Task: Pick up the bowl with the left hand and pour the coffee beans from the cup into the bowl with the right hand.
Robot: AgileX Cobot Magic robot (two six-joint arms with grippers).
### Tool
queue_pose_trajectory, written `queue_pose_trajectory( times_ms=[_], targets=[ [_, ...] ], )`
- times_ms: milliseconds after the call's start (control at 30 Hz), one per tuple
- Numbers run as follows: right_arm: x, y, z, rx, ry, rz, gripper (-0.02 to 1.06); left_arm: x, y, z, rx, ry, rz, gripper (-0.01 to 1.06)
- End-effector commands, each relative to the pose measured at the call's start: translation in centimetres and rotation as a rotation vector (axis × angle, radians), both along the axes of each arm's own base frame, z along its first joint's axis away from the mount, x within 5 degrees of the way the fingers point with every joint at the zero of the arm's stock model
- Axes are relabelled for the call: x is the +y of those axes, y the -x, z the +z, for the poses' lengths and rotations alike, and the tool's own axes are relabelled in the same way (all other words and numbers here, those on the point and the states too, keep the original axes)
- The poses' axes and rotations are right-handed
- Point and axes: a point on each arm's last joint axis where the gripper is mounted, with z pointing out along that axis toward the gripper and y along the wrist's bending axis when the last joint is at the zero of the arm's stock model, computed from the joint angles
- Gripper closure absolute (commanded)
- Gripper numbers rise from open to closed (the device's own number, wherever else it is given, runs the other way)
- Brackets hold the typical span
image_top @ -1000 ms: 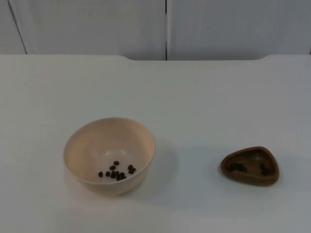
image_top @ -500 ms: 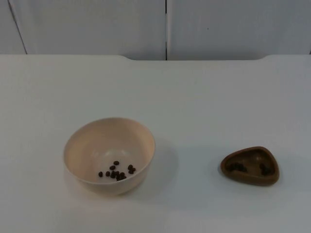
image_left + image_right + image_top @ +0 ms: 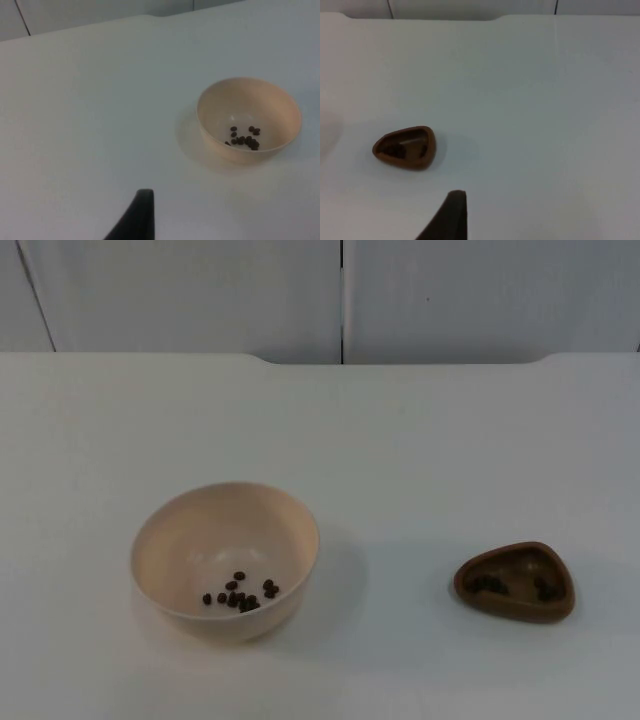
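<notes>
A cream bowl (image 3: 292,528) stands upright on the white table, front left in the top view, with several coffee beans (image 3: 240,593) in its bottom. A small brown cup (image 3: 515,610) with a rounded three-cornered rim sits front right and holds a few dark beans (image 3: 489,585). My left gripper (image 3: 142,202) hangs above bare table, well short of the bowl (image 3: 272,107) and its beans (image 3: 245,139), touching nothing. My right gripper (image 3: 454,205) waits likewise over bare table, some way from the cup (image 3: 402,161).
The table (image 3: 420,460) runs back to the grey partition wall (image 3: 200,290), which has a dark vertical seam. A wide stretch of bare table separates bowl and cup.
</notes>
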Motion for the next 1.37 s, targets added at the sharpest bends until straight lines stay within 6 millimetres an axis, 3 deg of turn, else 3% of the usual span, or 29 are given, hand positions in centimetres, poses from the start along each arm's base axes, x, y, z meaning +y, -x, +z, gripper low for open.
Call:
queue_pose_trajectory(
  times_ms=[0, 500, 1333],
  targets=[
    [0.02, 0.03, 0.03, -0.008, 0.001, -0.015, -0.01, -0.02, 0.01, -0.16, 0.004, 0.002, 0.002, 0.00],
    [0.03, 0.03, 0.03, -0.008, 0.000, -0.015, -0.01, -0.02, 0.01, -0.16, 0.004, 0.002, 0.013, 0.00],
    [0.03, 0.03, 0.03, -0.008, 0.000, -0.015, -0.01, -0.14, 0.00, -0.16, 0.004, 0.001, 0.298, 0.00]
  ],
)
